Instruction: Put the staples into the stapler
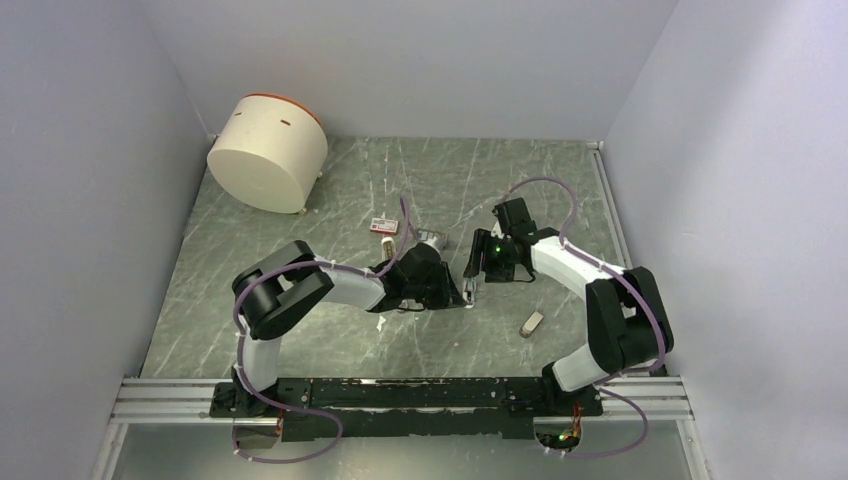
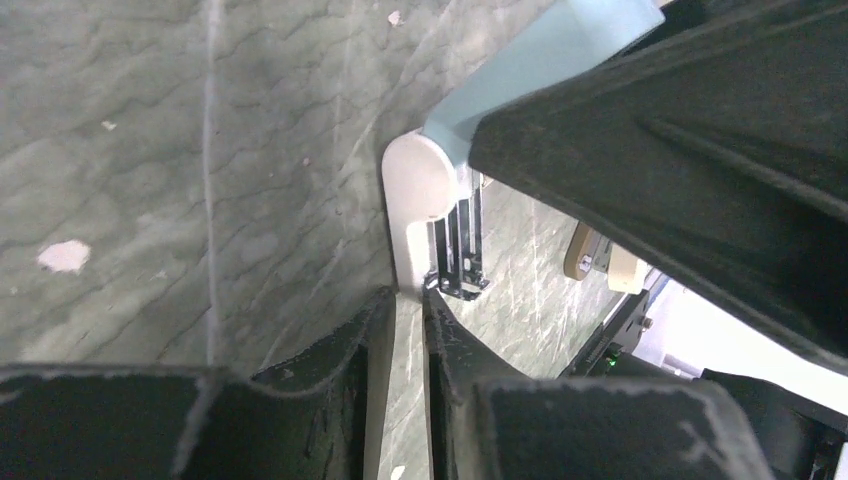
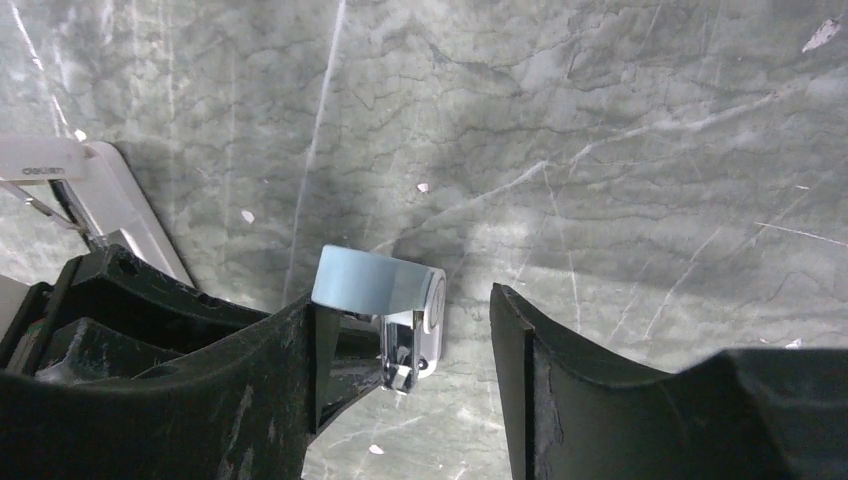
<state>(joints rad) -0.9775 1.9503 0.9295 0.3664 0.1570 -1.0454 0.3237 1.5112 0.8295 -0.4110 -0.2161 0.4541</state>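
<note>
The stapler [image 2: 418, 185] is a white bar with a rounded end, lying on the table between both grippers. Its pale blue top [image 3: 370, 280] is swung up, and a metal channel [image 2: 460, 250] shows beneath it. My left gripper [image 2: 405, 300] has its fingertips at the bar's near end; a narrow gap between them shows the table. My right gripper [image 3: 405, 300] stands wide open around the raised blue end, which lies near its left finger [image 3: 290, 360]. The staples [image 1: 383, 226], a small red box with a white label, lie on the table behind the left gripper [image 1: 460, 292].
A big white drum with an orange rim [image 1: 268, 150] stands at the back left. A small beige piece [image 1: 532, 323] lies right of centre near the right arm. A white part with a brand label [image 3: 60, 175] shows at the right wrist view's left edge. Walls enclose three sides.
</note>
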